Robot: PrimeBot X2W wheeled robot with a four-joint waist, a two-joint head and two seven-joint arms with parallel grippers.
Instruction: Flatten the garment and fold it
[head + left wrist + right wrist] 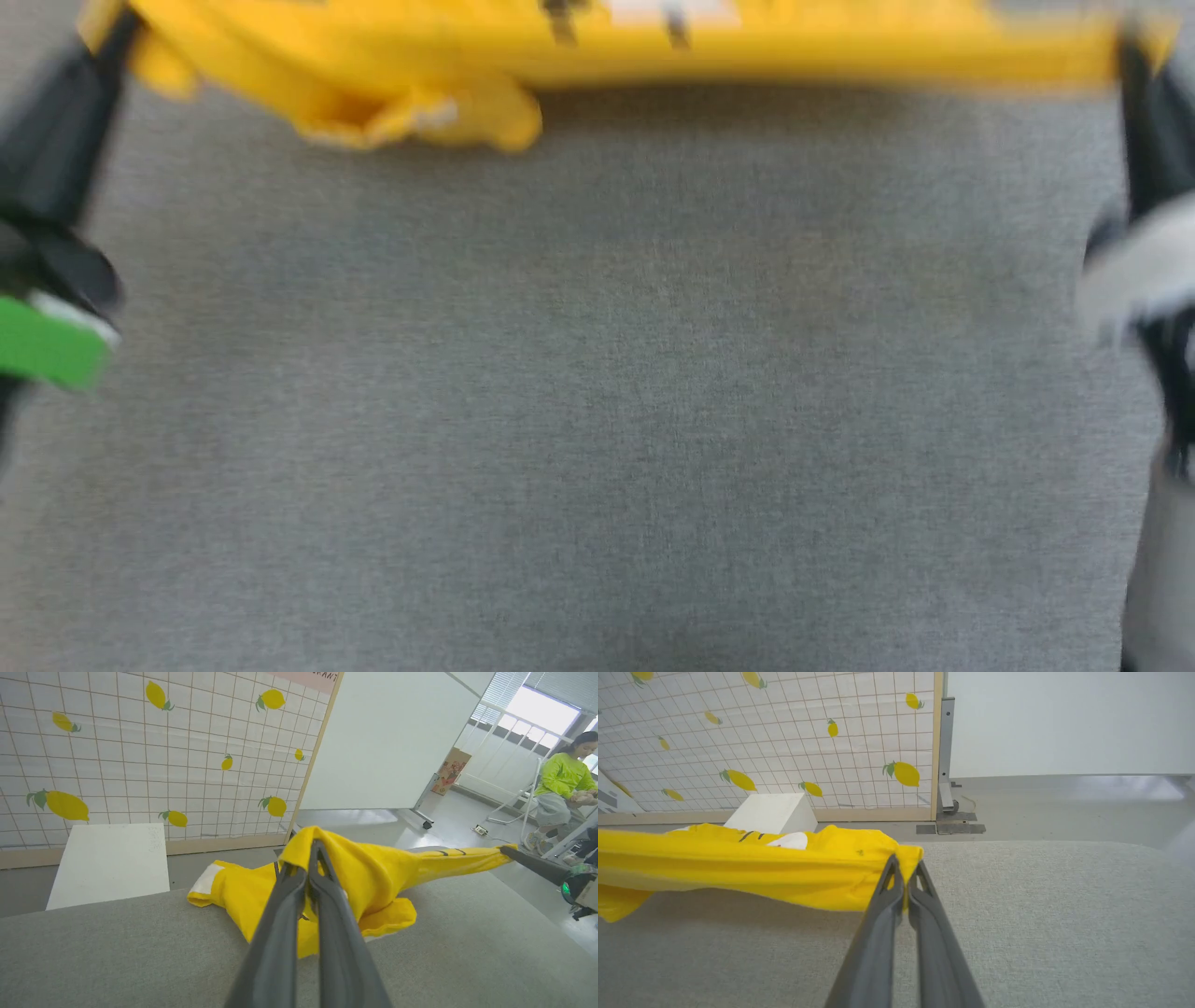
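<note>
**While both arms pinch it, the T-shirt hangs stretched above the worktop**

Because a shirt must be pulled wide before it can be laid flat, the yellow T-shirt (373, 872) is held by two far-apart corners. The left gripper (314, 858) has its jaws clamped on one bunched end. The right gripper (903, 870) has its jaws pressed together on the other. The cloth between them runs as a taut band over the grey fabric-covered worktop (1041, 914). I judge this to be the spreading step, with folding not yet begun.

The head view is blurred. It gives the overall layout: the shirt crosses the top of the frame between both arms, with a lump of slack drooping near the left. The left wrist view explains that lump: a sleeve (219, 891) with a white patch (204, 879) sags and appears to rest on the worktop. A person (560, 788) sits far off by the window. The right wrist view shows the stretched edge casting a shadow, clear of the surface, with black lines of the print (752, 835) on top.
</note>
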